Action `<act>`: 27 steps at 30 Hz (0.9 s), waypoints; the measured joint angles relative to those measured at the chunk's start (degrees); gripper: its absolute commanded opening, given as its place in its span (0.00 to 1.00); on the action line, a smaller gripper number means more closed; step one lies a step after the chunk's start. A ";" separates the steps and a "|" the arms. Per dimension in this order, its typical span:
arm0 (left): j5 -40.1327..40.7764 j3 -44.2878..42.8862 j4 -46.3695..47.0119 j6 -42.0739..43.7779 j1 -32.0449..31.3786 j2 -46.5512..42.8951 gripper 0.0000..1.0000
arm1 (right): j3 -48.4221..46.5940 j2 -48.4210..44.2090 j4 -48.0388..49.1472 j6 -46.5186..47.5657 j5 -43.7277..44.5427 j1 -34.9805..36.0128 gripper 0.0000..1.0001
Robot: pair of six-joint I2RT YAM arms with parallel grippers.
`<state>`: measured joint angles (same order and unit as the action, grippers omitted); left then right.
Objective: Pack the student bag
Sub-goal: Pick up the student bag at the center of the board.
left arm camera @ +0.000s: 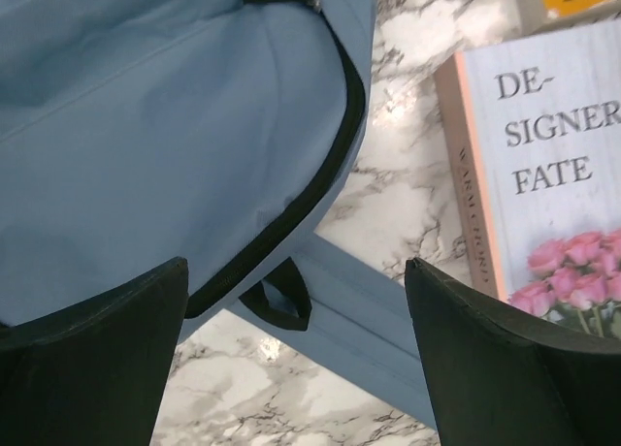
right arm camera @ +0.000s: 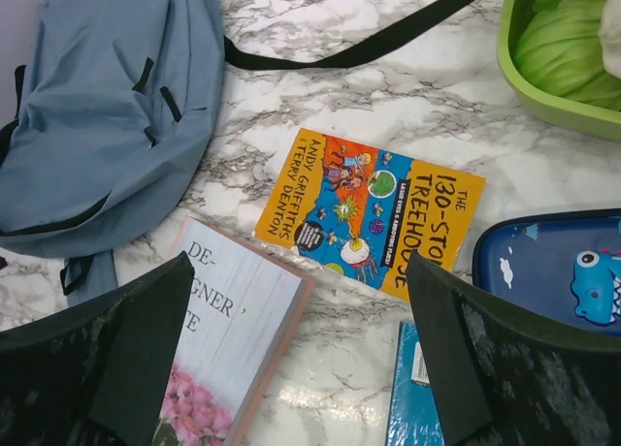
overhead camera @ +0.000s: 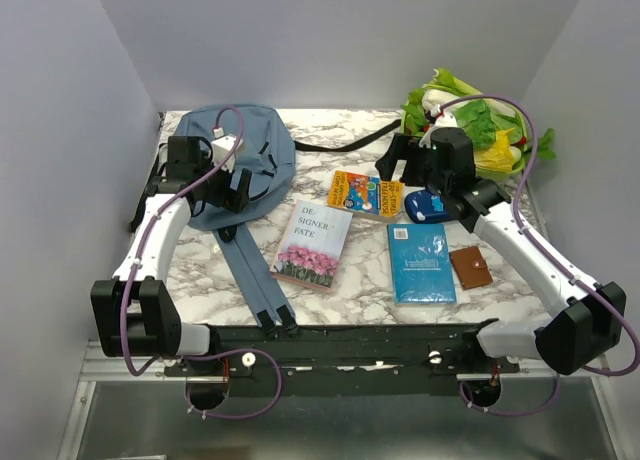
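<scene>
Top external view: the bag is lying flat at 10 o'clock on the tabletop, its two straps trailing toward 6 o'clock. The left pincer is hovering over the bag's 5 o'clock edge, and the right pincer is hanging above the orange book near the centre. A white book, a blue book, a brown wallet and a blue pencil case are lying loose, from the centre out toward 3 o'clock. A green basket of vegetables is sitting at 1 o'clock.

Left wrist view: the left pincer is gaping wide and gripping nothing. Below it the bag's black-trimmed edge is curving past a small webbing loop.

Right wrist view: the right pincer is likewise standing wide open and empty, with the orange book lying just at 12 o'clock of its gap.

Judgement: the packing appears to be only beginning, since no opening is showing in the bag and every item is lying outside it. The next move is probably calling for the left pincer to find the zip and open the mouth, or to hold the fabric. The right pincer would be dropping onto the orange book's edge.
</scene>
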<state>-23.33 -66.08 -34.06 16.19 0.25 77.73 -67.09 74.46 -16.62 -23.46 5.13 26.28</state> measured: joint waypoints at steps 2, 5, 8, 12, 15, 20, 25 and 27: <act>1.20 2.16 1.20 1.01 0.00 0.39 0.99 | 0.09 -0.24 0.02 0.00 0.46 0.00 1.00; 2.60 4.44 2.01 2.36 0.00 0.50 0.99 | 0.48 -1.27 0.00 -0.02 0.83 0.00 1.00; 3.56 4.94 2.73 3.74 0.00 1.14 0.99 | 1.16 -2.38 0.04 -0.48 1.86 0.00 1.00; 4.04 4.96 3.45 5.70 0.00 2.58 0.99 | 3.43 -4.26 0.02 -1.09 2.99 0.00 1.00; 4.26 5.16 4.15 6.93 0.00 3.10 0.99 | 3.72 -4.44 0.02 -0.81 2.97 0.00 1.00; 5.25 5.18 4.92 9.31 0.09 5.20 0.99 | 3.78 -4.87 0.00 -0.02 2.93 0.00 1.00; 6.47 6.75 5.86 11.85 0.28 5.90 0.99 | 4.31 -6.08 0.02 0.59 2.64 0.00 1.00; 7.02 7.69 6.82 12.59 0.28 5.90 0.99 | 4.55 -6.45 0.04 0.74 2.19 0.00 1.00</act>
<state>-16.32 -58.39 -27.24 28.77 0.54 83.64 -62.54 68.01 -16.58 -22.72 7.31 26.28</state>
